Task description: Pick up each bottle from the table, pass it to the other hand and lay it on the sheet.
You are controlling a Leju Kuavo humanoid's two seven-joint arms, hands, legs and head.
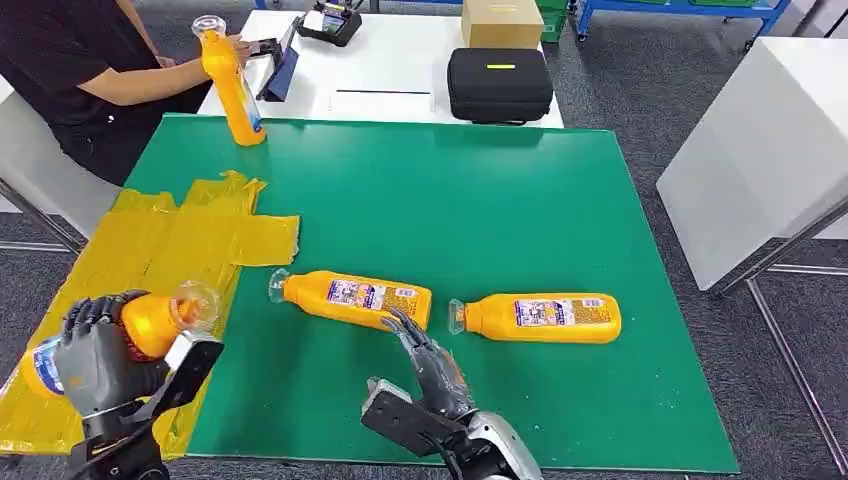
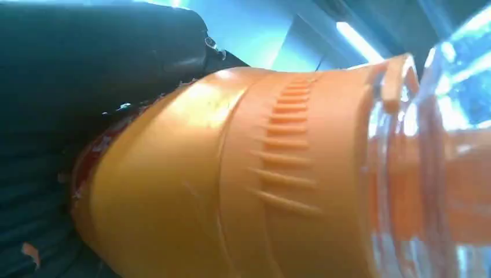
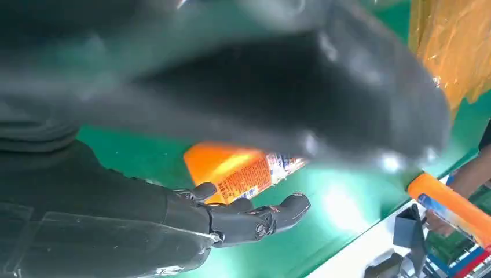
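My left hand (image 1: 95,360) grips an orange bottle (image 1: 155,320) with a clear cap, holding it above the near end of the yellow sheet (image 1: 170,240). Close up in the left wrist view, that bottle's (image 2: 231,185) ribbed shoulder and cap show. Two more orange bottles lie on the green mat (image 1: 480,200): a middle one (image 1: 355,297) and a right one (image 1: 540,317). My right hand (image 1: 425,355) is empty with fingers extended, just short of the middle bottle's base (image 3: 243,168). A further bottle (image 1: 235,90) stands upright at the mat's far left corner.
A person (image 1: 80,70) sits at the far left with a hand by the upright bottle (image 3: 457,208). Behind the mat stand a black case (image 1: 499,84) and a cardboard box (image 1: 502,20). A white table (image 1: 770,140) stands to the right.
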